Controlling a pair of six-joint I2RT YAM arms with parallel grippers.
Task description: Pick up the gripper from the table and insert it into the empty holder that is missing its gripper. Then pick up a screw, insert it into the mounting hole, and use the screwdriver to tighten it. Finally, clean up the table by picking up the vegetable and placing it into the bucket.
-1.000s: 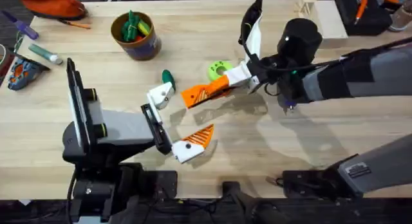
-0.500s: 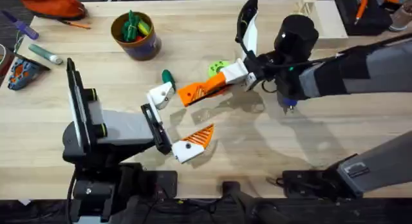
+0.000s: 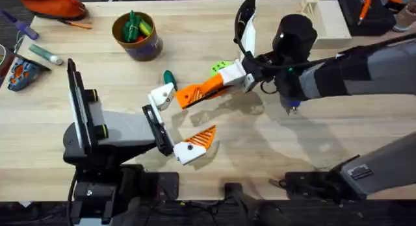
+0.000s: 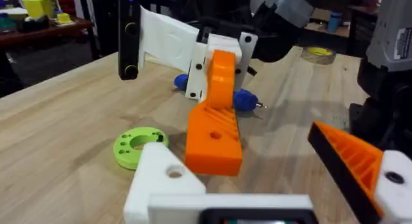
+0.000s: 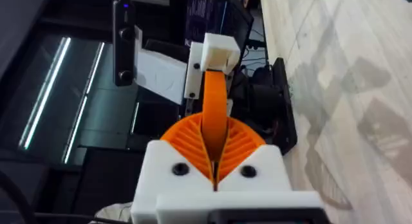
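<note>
Overhead and wrist views of the wooden worktop (image 3: 273, 154). The right end effector (image 3: 188, 96), reaching in from the right, has its orange-padded fingers pressed together on the gripper (image 4: 214, 114), an orange block that hangs pad-down above the worktop in the left wrist view; in the right wrist view the same block (image 5: 214, 108) stands straight out from between the closed pads. The left end effector (image 3: 174, 119) lies low at centre-left with its fingers spread apart: one carries an orange ribbed pad (image 3: 203, 138), the other is the holder (image 3: 162, 95), a bare white wedge. The tip of the gripper lies just beside the holder, though contact probably cannot be judged from above. The lime-green disc (image 4: 139, 145) rests on the worktop beneath the right arm. The screwdriver (image 4: 239, 99) lies behind the gripper, partly hidden. The vegetable (image 3: 169, 77) lies just beyond the holder; the bucket (image 3: 136, 36) stands at the back, left of centre.
</note>
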